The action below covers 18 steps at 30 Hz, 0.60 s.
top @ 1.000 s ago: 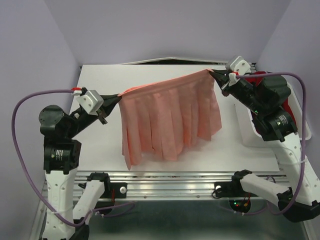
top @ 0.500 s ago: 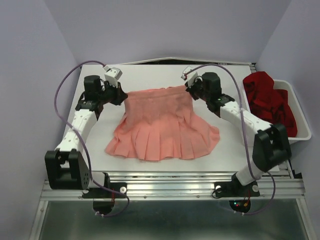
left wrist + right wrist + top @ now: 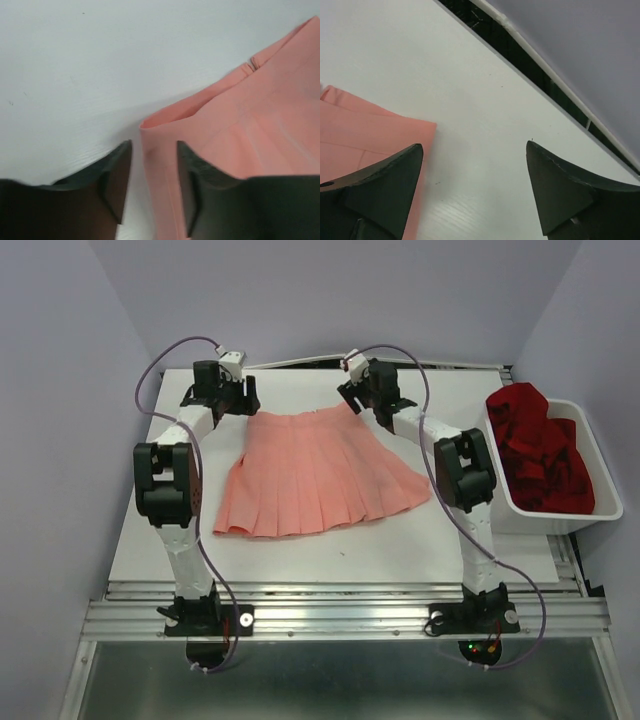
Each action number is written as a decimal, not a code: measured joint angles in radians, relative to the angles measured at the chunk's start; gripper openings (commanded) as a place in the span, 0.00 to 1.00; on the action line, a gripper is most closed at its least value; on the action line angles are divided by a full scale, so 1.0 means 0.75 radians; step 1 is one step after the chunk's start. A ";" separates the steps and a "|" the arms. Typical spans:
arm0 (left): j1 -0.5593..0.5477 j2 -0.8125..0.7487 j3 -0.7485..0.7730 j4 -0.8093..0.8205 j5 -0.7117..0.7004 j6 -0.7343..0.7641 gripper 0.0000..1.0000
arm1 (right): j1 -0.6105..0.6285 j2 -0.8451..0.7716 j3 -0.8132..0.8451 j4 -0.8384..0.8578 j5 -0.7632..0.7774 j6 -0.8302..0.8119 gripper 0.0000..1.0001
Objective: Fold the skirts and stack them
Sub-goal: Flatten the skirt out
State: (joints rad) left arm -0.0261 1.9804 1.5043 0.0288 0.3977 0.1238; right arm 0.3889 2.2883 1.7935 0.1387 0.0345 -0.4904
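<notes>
Salmon-pink pleated skirt [image 3: 320, 475] fanned flat on white table [image 3: 400, 540], left gripper [image 3: 152, 150] and right gripper [image 3: 474, 150] unclenched, holding nothing

Pleated salmon-pink skirt [image 3: 318, 472] spread flat on table [image 3: 400, 550], waistband at far side, deep red skirt [image 3: 535, 445] crumpled in white bin [image 3: 560, 523]

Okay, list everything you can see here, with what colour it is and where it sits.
table: one, white, under everything
pink skirt: one, salmon pink, spread flat mid-table
bin: one, white, at the table's right side
red skirt: one, deep red, bunched in the bin
cables: two, purple, looping off the arms
arms: two, black and white, reaching to the pink skirt's far corners
left tool: one, dark, open astride the left waist corner
right tool: one, dark, open at the right waist corner
</notes>
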 measured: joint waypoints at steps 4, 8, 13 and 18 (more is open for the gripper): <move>0.021 0.040 0.072 -0.045 -0.060 -0.012 0.87 | -0.011 0.015 0.076 -0.036 0.053 0.002 1.00; 0.073 -0.048 0.025 -0.110 -0.048 0.014 0.82 | -0.019 -0.096 0.052 -0.156 0.055 0.035 0.98; 0.176 -0.321 -0.199 -0.210 0.057 0.039 0.74 | -0.024 -0.356 -0.006 -0.464 -0.100 0.150 0.85; 0.218 -0.571 -0.459 -0.273 0.132 0.078 0.67 | -0.024 -0.503 -0.091 -0.656 -0.260 0.220 0.77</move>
State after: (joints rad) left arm 0.1371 1.5520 1.1599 -0.1757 0.4965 0.1825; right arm 0.3706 1.9114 1.7256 -0.3534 -0.1604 -0.3252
